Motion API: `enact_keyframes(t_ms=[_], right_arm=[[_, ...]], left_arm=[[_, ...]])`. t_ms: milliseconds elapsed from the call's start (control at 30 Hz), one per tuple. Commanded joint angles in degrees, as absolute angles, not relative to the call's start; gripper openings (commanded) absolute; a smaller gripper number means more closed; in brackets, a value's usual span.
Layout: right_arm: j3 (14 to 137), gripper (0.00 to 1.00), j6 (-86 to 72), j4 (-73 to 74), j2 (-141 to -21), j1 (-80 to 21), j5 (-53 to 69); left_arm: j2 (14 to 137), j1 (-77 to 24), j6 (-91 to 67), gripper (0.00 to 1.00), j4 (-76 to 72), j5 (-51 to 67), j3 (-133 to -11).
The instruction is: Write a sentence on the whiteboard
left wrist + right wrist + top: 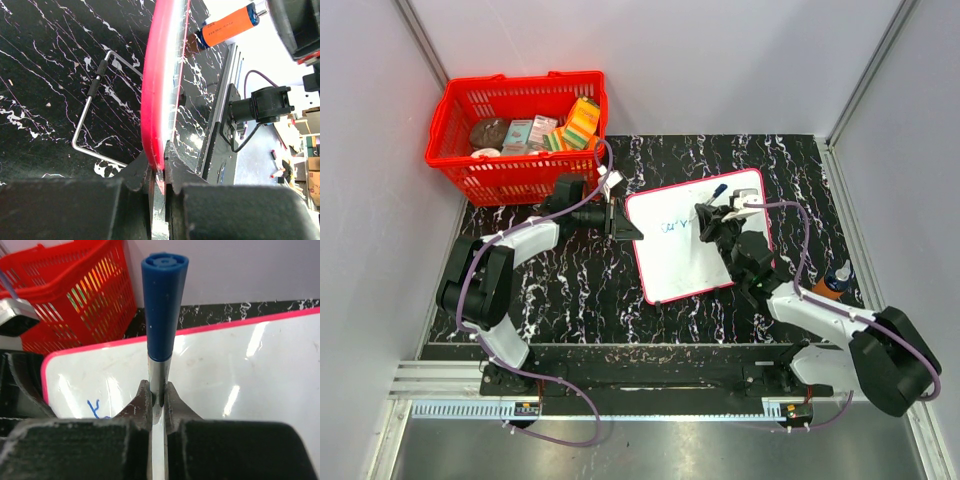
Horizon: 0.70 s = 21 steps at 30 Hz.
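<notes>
Clamping whiteboard (pixel 685 262) edge: left hand (pixel 618 222)

A blue sentence (pixel 672 227) marks the red-framed white whiteboard (pixel 692 268) on the black table (pixel 570 292) (veined white).

Red-framed whiteboard (pixel 690 265), askew on marbled table (pixel 560 300), short blue writing (pixel 672 228) (barely legible) upper left
</notes>
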<state>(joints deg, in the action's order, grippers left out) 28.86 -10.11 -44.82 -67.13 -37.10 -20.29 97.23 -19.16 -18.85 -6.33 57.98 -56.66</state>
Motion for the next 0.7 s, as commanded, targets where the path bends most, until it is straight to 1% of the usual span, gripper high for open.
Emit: enact_keyframes(t_ms=[0,667], right_arm=[[28.83,0.00,-9.75,-45.35,-69.69,-36.74,-20.48],[30.67,0.00,-9.32,-46.93,-72.77,-36.39,-19.77]], left_arm=[[98.70,-21.80,-8.96,0.00,-1.76,51.50,-55.81],[99.14,-22.50,-8.44,0.00,-1.41,51.06,-55.72]])
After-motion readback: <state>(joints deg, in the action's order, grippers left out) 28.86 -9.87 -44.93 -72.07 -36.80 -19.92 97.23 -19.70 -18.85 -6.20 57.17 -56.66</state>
